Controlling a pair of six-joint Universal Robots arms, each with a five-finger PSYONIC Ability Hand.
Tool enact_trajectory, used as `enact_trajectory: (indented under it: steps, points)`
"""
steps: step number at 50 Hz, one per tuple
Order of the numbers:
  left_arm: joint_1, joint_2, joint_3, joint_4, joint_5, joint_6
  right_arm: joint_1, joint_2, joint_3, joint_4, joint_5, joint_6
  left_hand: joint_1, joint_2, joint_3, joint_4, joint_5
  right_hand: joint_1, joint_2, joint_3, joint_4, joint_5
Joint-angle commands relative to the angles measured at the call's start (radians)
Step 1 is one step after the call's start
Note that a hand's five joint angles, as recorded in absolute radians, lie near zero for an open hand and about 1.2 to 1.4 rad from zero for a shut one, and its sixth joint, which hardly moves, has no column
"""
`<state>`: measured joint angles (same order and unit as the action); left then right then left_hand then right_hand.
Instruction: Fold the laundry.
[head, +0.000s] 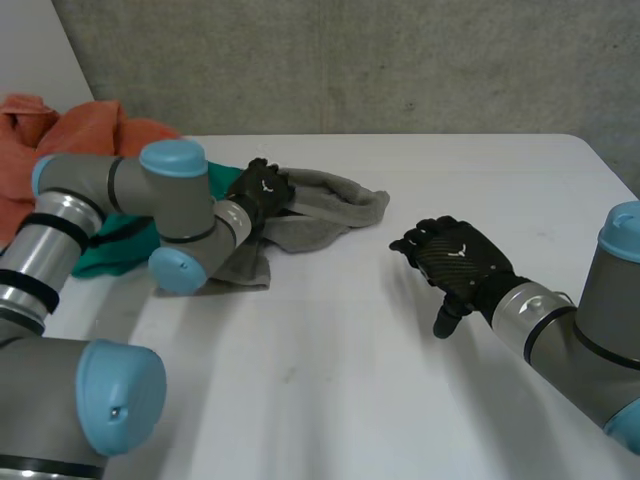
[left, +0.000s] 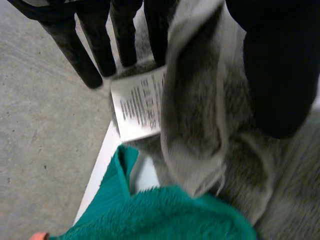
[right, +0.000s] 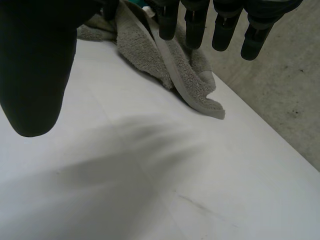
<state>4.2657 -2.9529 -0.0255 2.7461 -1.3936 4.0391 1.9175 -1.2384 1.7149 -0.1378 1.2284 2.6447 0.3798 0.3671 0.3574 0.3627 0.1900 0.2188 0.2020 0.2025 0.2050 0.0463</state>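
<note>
A crumpled grey towel (head: 325, 205) lies on the white table (head: 350, 380) towards the back left. My left hand (head: 262, 190) is over the towel's left end. In the left wrist view its fingers (left: 90, 55) are straight and the thumb (left: 280, 75) stands apart, with a raised fold of the grey towel (left: 195, 125) and its white label (left: 137, 102) between them. My right hand (head: 460, 262) hovers over bare table to the right of the towel, fingers relaxed and holding nothing. In the right wrist view the grey towel (right: 170, 70) lies just beyond the fingertips (right: 195, 30).
A green cloth (head: 110, 250) lies beside the grey towel under my left arm, also seen as green cloth (left: 165, 215) below the palm. An orange cloth (head: 60, 130) is heaped at the table's far left. The table's back edge borders the grey wall (right: 280, 100).
</note>
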Motion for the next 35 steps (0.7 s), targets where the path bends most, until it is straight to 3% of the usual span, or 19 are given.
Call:
enact_trajectory:
  steps: [1, 6, 10, 13, 17, 22, 23, 24, 27, 30, 35]
  points:
    - [-0.003, -0.017, 0.045, 0.059, 0.004, 0.116, -0.009, -0.001, -0.005, 0.000, 0.003, 0.000, 1.015, 1.028, 1.037, 1.032, 1.030, -0.044, -0.027, -0.028, -0.030, -0.046]
    - [-0.055, 0.167, -0.066, 0.081, -0.068, 0.029, -0.023, -0.001, -0.014, -0.002, 0.005, 0.000, 1.017, 1.029, 1.039, 1.034, 1.032, -0.044, -0.027, -0.028, -0.030, -0.046]
    - [-0.145, 0.473, -0.426, 0.107, -0.064, -0.211, -0.055, -0.013, -0.043, 0.004, 0.006, 0.008, 1.017, 1.029, 1.039, 1.034, 1.032, -0.044, -0.027, -0.028, -0.030, -0.046]
    - [-0.211, 0.612, -0.627, 0.176, -0.050, -0.354, -0.087, -0.027, -0.066, 0.018, 0.002, 0.023, 1.017, 1.029, 1.039, 1.034, 1.032, -0.044, -0.027, -0.028, -0.030, -0.046]
    - [-0.306, 0.669, -0.781, 0.309, -0.085, -0.538, -0.124, -0.035, -0.106, 0.053, 0.005, 0.057, 1.017, 1.029, 1.039, 1.034, 1.032, -0.044, -0.027, -0.028, -0.030, -0.046]
    - [-0.418, 0.547, -0.801, 0.394, -0.179, -0.742, -0.164, -0.029, -0.152, 0.128, 0.008, 0.070, 1.017, 1.029, 1.039, 1.034, 1.032, -0.044, -0.027, -0.028, -0.030, -0.046]
    - [-0.429, 0.528, -0.798, 0.392, -0.179, -0.764, -0.167, -0.027, -0.158, 0.138, 0.008, 0.072, 0.933, 0.945, 0.955, 0.950, 0.948, -0.044, -0.027, -0.028, -0.030, -0.046]
    - [-0.450, 0.496, -0.785, 0.382, -0.171, -0.811, -0.170, -0.026, -0.161, 0.148, 0.010, 0.070, 0.539, 0.552, 0.562, 0.556, 0.555, -0.044, -0.027, -0.028, -0.030, -0.046]
    - [-0.478, 0.483, -0.766, 0.343, -0.171, -0.850, -0.166, -0.013, -0.173, 0.175, 0.022, 0.067, -0.188, -0.175, -0.165, -0.171, -0.172, -0.044, -0.027, -0.028, -0.030, -0.046]
    - [-0.446, 0.537, -0.774, 0.281, -0.206, -0.845, -0.152, -0.009, -0.178, 0.196, 0.036, 0.060, -0.205, -0.193, -0.183, -0.188, -0.190, -0.044, -0.027, -0.028, -0.030, -0.046]
    - [-0.253, 0.745, -0.870, 0.256, -0.251, -0.760, -0.111, -0.016, -0.178, 0.236, 0.039, 0.046, -0.205, -0.193, -0.183, -0.188, -0.190, -0.044, -0.027, -0.028, -0.030, -0.046]
